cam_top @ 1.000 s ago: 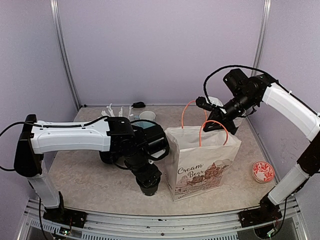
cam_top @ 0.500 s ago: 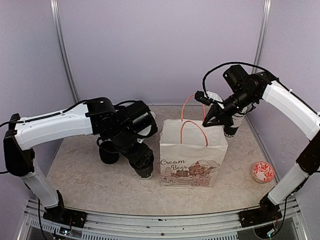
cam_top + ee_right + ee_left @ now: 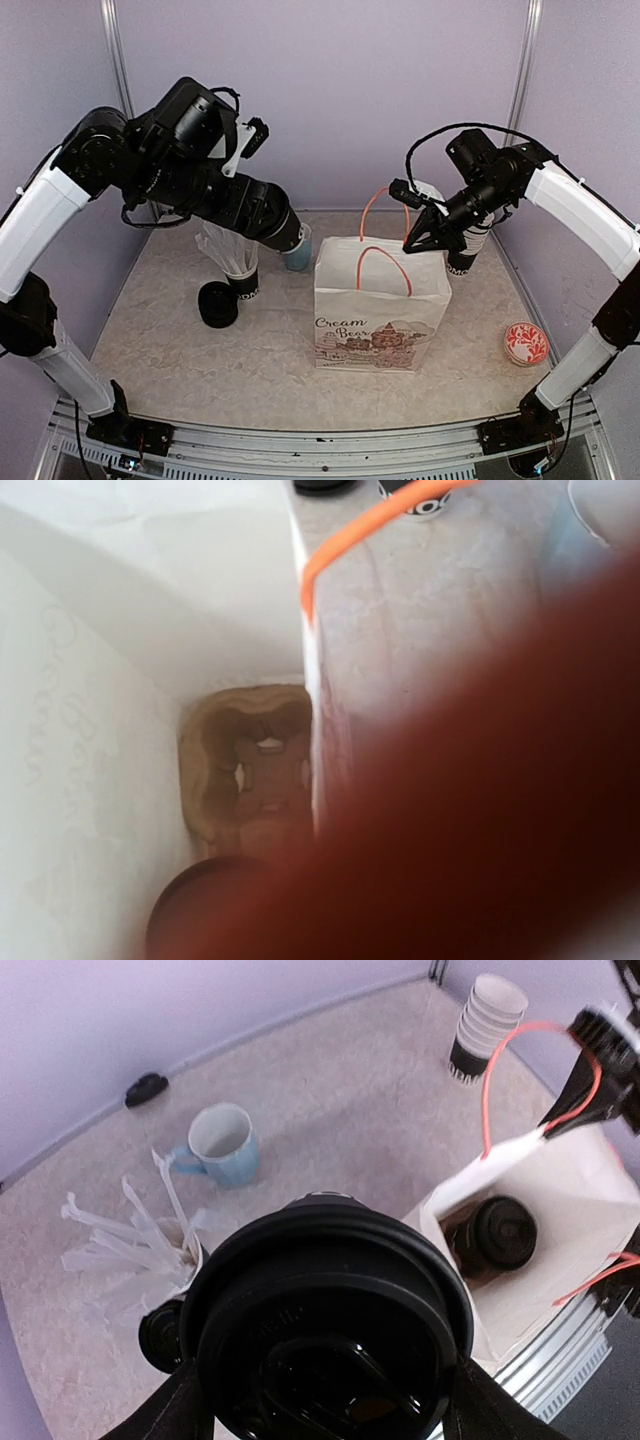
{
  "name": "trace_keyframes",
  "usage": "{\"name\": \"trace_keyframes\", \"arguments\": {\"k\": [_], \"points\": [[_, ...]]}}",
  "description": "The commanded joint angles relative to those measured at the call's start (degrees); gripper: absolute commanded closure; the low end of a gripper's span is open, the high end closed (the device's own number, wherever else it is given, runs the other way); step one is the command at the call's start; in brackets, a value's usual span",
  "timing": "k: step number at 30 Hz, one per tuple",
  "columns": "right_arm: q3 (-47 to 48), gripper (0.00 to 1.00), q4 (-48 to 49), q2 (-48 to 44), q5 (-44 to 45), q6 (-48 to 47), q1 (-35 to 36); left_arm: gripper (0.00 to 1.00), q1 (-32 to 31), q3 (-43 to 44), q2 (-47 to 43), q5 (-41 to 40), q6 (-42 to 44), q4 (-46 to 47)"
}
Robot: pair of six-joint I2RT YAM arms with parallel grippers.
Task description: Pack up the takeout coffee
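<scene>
**One coffee cup in the bag, the other held in the air beside it**

The left arm is raised high over the table. The left gripper grasps a black paper cup by its sides, with the round black lid facing the wrist camera. The cup hangs in the air just left of a white paper bag.

The bag stands upright near the middle of the table and has orange handles and printed lettering on its front. Inside it, a second cup with a black lid sits in a cardboard carrier.

The right gripper is clenched on the bag's back rim beside a handle.

Behind the held cup stands a light blue mug. A black cup of white sticks is to the left, with a loose black lid lying beside it. A stack of cups stands at the back right.
</scene>
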Motion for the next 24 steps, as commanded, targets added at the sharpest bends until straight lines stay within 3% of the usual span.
{"name": "trace_keyframes", "arguments": {"k": [1,8,12,24], "points": [[0.87,1.0,0.45,-1.29,-2.34,1.11,0.76,0.43,-1.15,9.82,0.15,-5.75,1.3,-2.57],[2.02,0.99,0.46,-0.53,-2.34,1.58,1.02,0.43,-5.97,12.41,2.61,4.77,8.8,8.58],[2.74,0.99,-0.05,-0.25,-2.37,1.6,1.27,0.44,-7.43,12.56,6.02,8.74,10.76,8.79],[-0.18,0.98,-0.05,-2.53,-2.3,0.02,4.43,0.44,-8.41,7.88,12.38,4.64,15.12,4.88]]}}
